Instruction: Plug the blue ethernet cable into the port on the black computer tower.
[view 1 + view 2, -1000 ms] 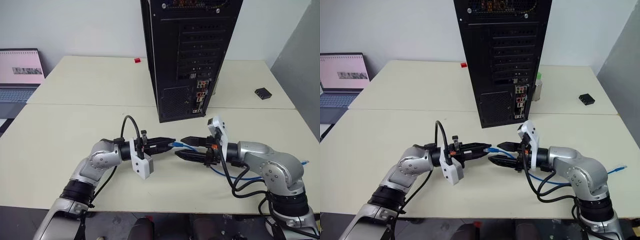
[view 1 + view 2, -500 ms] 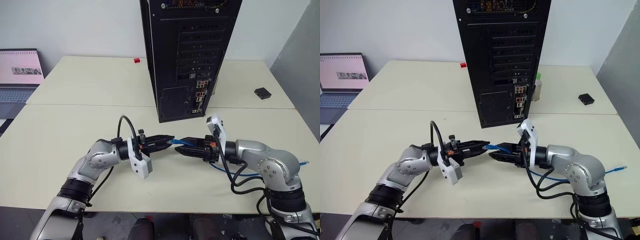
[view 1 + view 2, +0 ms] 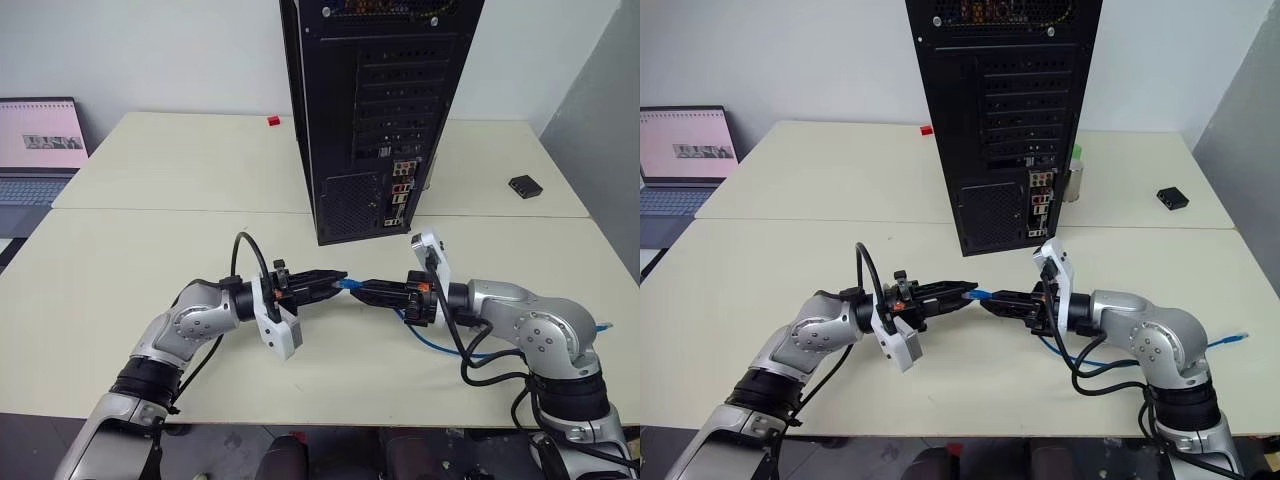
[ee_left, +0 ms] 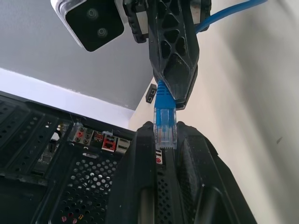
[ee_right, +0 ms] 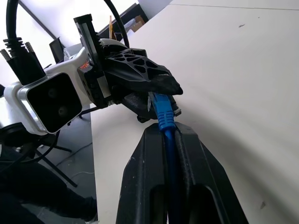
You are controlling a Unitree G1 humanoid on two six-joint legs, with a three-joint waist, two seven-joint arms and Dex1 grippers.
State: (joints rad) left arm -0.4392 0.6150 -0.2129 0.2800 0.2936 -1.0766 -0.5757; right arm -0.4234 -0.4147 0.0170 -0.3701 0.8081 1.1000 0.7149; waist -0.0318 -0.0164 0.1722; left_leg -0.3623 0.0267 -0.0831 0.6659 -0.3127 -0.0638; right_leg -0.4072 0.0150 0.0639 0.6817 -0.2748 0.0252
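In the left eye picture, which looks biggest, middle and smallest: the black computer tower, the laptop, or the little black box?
1. black computer tower
2. laptop, partly cut off by the edge
3. small black box

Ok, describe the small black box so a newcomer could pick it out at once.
Start at the black computer tower standing on the cream table. Look past its right side, toward the table's far right edge: the small black box lies flat there, alone. Unlike the tower it is low and palm-like, but it too has small port openings.

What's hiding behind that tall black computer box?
Beside the tall black metal computer tower, a small green-topped container peeks out at its right edge and a tiny red object at its left. The table directly behind it is covered.
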